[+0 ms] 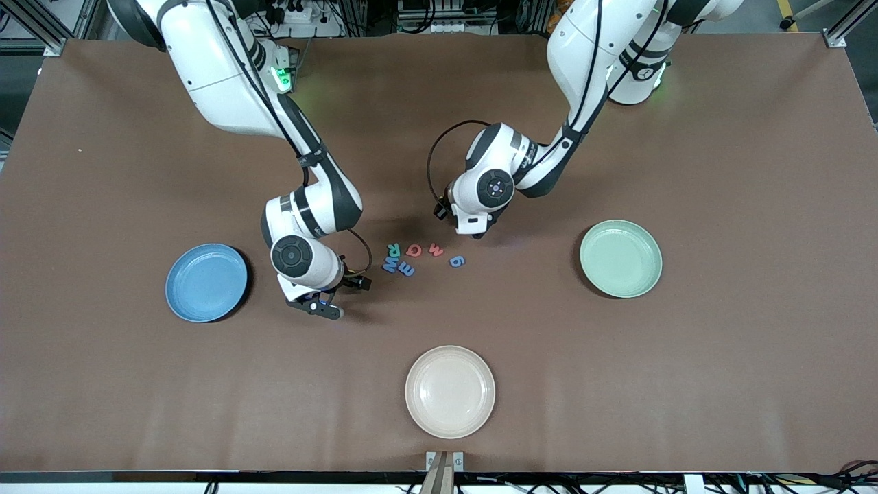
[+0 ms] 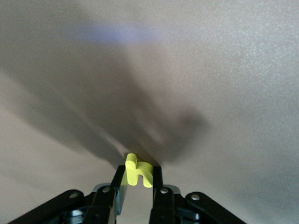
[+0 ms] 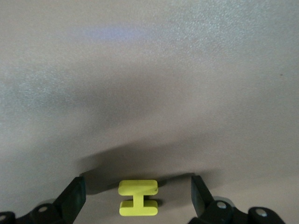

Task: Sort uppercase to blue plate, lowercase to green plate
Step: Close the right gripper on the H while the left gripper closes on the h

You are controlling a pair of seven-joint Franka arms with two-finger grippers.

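Pincers worked the bench: the left pincer (image 2: 135, 179) had clamped the yellow h (image 2: 138, 171) and should lift it straight before crossing to the green plate (image 1: 621, 258); the right pincer (image 3: 138, 198) stood spread around the yellow H (image 3: 138, 198), bound for the blue plate (image 1: 206, 282).

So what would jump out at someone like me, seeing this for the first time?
Probably the two white arms bent over a little heap of coloured letters at the table's middle. The left gripper pinches a small yellow h, while the right gripper stands open around a yellow H lying on the table. Three plates ring them: blue plate, green plate, cream plate.
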